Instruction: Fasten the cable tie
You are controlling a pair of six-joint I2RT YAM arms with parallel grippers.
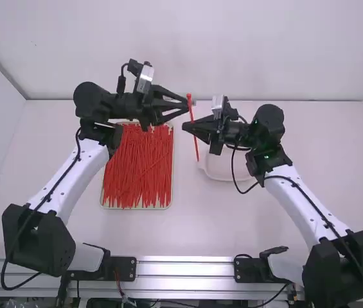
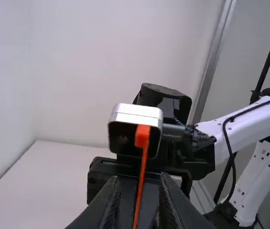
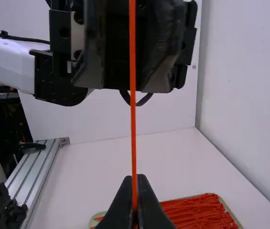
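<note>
**Tie** (image 1: 192,114) (image 2: 140,176) (image 3: 133,119): one red strap, held upright in the air over the middle of the desk (image 1: 232,218), toward its far edge, above the gap between tray and bowl. Head (image 1: 191,98) (image 2: 143,136) at the top; the tail end hangs down beside the bowl's rim, contact not discernible.

**Left gripper** (image 1: 186,102) (image 2: 139,191): fingers still partly open, closing around the tie just below the head, which stands out above the fingertips.

**Right gripper** (image 1: 189,126) (image 3: 134,188): fingers pinched tight on the strap lower down, directly beneath the left gripper and facing it. A taut stretch of strap runs between the two.

**Tray** (image 1: 136,207): flat, rectangular, pale, lying left of the desk's middle with its long side running toward the far edge.

**Spare ties** (image 1: 139,167): a dense red heap covering the tray, mostly lying lengthwise.

**Bowl** (image 1: 223,172): white, standing just right of the tray, under the right gripper.
</note>
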